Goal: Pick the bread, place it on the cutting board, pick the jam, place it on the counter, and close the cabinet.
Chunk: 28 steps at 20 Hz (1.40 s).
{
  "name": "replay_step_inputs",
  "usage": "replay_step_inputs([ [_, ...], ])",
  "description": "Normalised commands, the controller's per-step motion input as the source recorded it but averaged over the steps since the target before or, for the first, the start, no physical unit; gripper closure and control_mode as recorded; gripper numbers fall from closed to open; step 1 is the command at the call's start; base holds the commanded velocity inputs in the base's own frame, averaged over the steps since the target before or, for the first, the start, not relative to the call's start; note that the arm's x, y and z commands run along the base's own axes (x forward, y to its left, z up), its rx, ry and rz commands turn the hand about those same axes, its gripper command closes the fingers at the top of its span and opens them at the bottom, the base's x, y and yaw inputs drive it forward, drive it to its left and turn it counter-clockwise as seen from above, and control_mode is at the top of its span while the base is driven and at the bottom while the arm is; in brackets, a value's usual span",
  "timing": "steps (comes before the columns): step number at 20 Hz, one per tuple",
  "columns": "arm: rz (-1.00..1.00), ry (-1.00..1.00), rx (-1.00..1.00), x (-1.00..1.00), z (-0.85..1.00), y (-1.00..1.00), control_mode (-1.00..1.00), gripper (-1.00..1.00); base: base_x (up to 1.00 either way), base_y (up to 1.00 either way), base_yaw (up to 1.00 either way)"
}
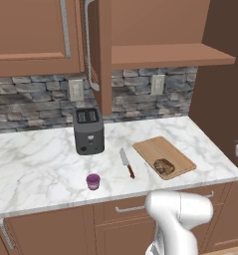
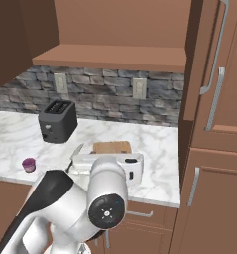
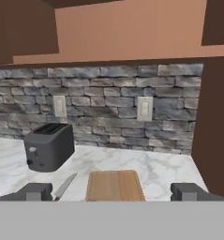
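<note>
Board (image 1: 164, 156) (bread (image 1: 164, 166) aboard) diagonal on counter (image 1: 36, 164)

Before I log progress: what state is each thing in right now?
bread: lying on the cutting board
jam: upright on the counter
cabinet: door open
knife: flat on the counter
gripper: open, empty

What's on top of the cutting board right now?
The bread sits on the cutting board, near its front end. The right base view hides that end behind the arm.
</note>
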Motion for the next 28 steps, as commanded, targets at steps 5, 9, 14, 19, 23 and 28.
replay_step_inputs([
  [5,0.00,-0.08,0.00,-0.34,0.25,0.00,-1.00,-1.00,0.00,0.00,0.00],
  [9,0.00,-0.06,0.00,-0.34,0.25,0.00,-1.00,-1.00,0.00,0.00,0.00],
  [14,0.00,-0.05,0.00,-0.24,0.15,0.00,-1.00,-1.00,0.00,0.00,0.00],
  [19,0.00,-0.03,0.00,-0.20,0.10,-0.06,-1.00,-1.00,0.00,0.00,0.00],
  [23,0.00,-0.02,0.00,-0.13,0.18,-0.11,-1.00,-1.00,0.00,0.00,0.00],
  [28,0.00,-0.04,0.00,-0.06,0.19,-0.13,-1.00,-1.00,0.00,0.00,0.00],
])
